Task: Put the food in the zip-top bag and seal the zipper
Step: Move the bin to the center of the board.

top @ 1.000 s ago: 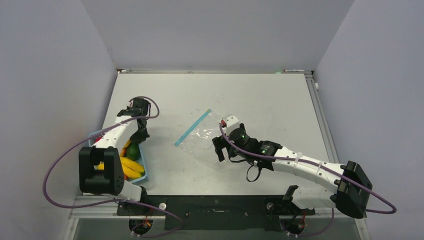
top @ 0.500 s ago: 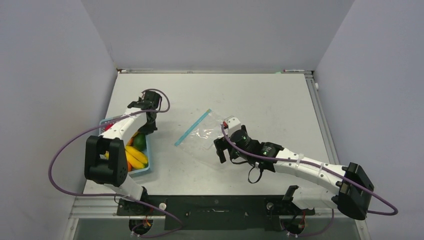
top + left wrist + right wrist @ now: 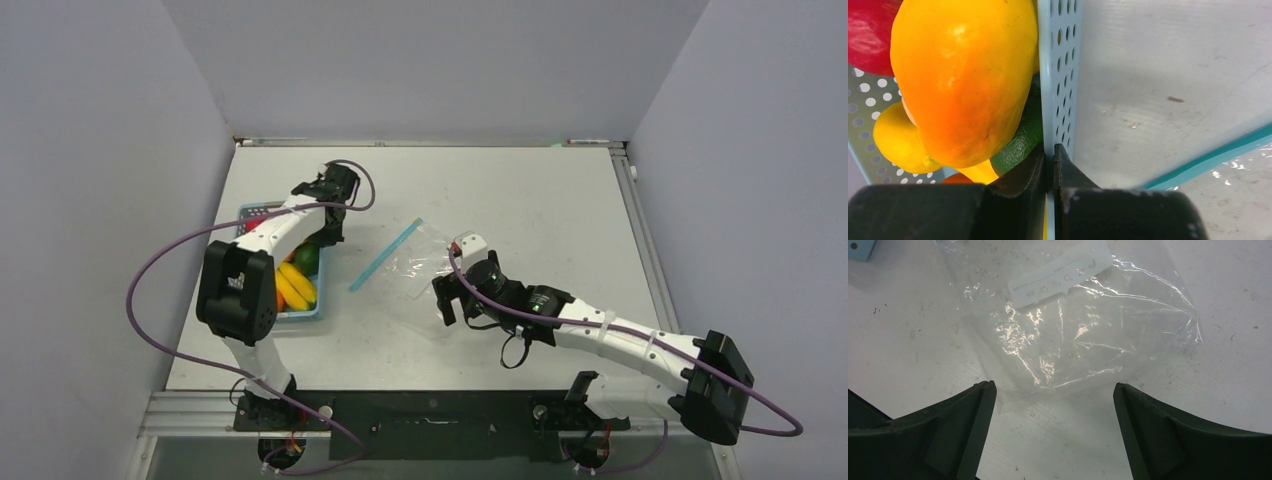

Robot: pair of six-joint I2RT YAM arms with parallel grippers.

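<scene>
While left gripper (image 3: 1049, 152) pinches wall of light-blue basket (image 3: 1058, 60), right gripper (image 3: 1054, 392), at its three o'clock, hangs spread over zip-top bag (image 3: 1073, 330), seemingly clear.

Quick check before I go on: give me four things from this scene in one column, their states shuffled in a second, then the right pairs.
1 left gripper
2 right gripper
3 zip-top bag
4 food

A lying flat, empty
B open, beside the bag
C in the blue basket
D shut on the basket wall

Pairs: 1-D, 2-B, 3-A, 4-C
</scene>
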